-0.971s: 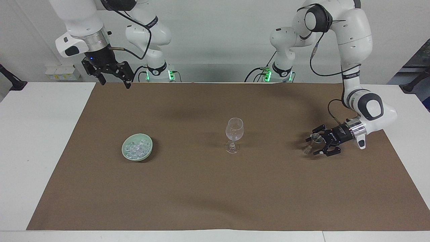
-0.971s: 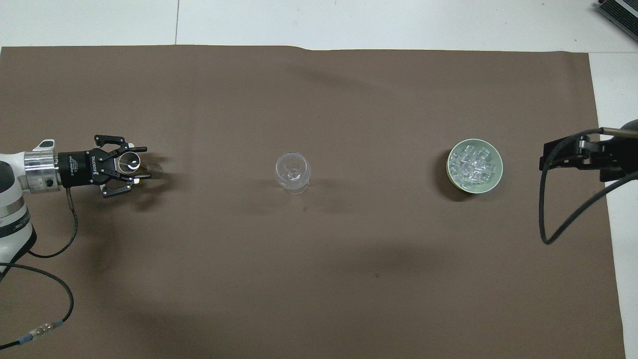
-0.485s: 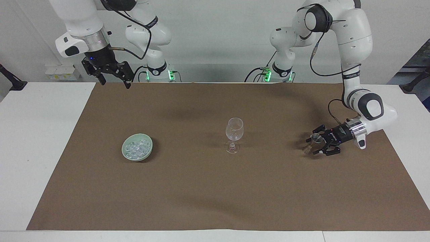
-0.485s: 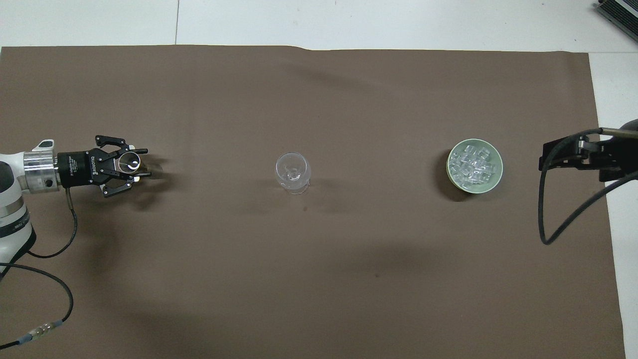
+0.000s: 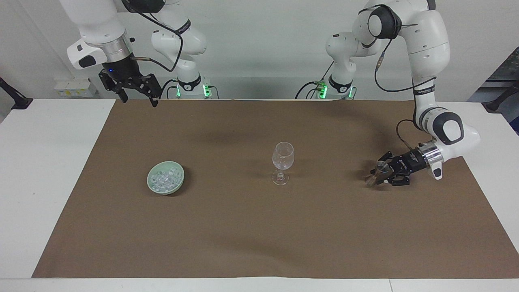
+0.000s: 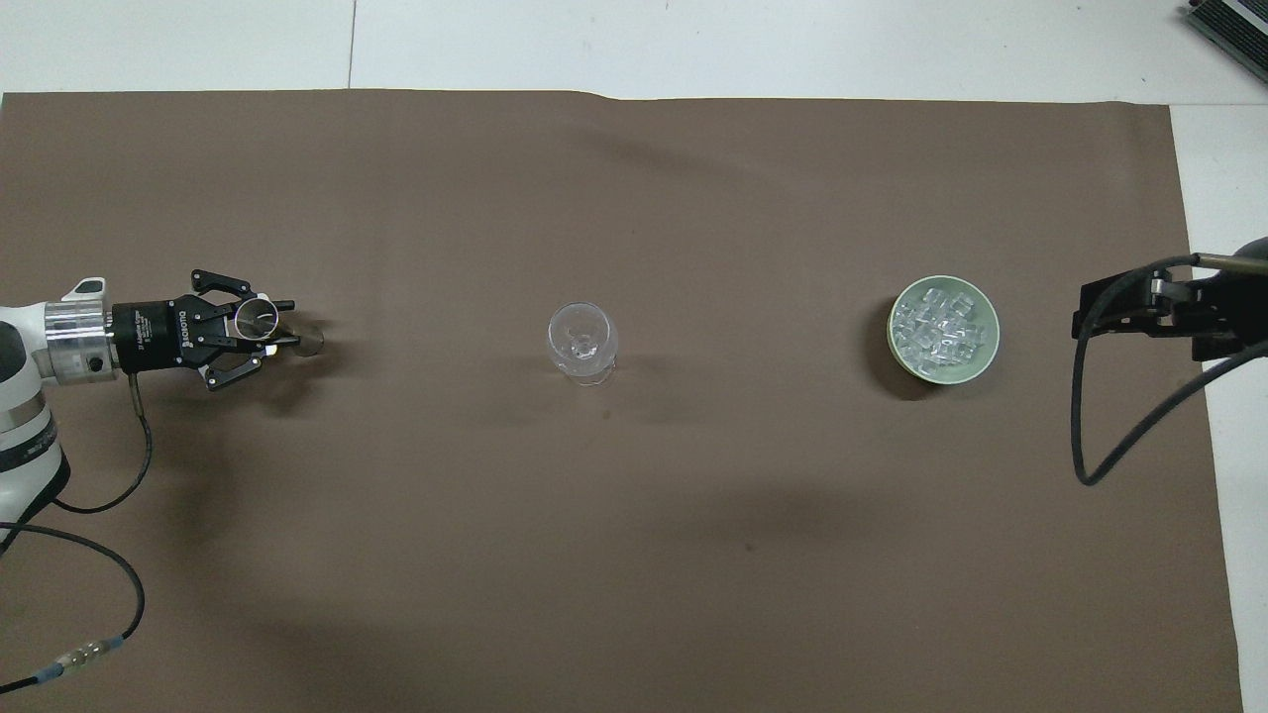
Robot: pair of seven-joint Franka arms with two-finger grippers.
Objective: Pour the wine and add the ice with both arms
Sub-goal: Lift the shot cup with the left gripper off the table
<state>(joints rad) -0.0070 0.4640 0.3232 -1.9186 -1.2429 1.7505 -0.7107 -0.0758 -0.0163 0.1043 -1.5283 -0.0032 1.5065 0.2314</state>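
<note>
— While my right gripper (image 5: 136, 95) waits open above the mat's (image 5: 259, 227) right side, what's the left doing?

— Left gripper (image 5: 380, 174) is low around the small cup (image 5: 379, 165) of wine; whether it grips yet, I cannot tell. Bowl (image 5: 165, 177) of ice (image 6: 942, 327) and wineglass (image 5: 282, 162) stand well apart.

— Risk?

— Lifting loose: the cup slips and spills.
</note>
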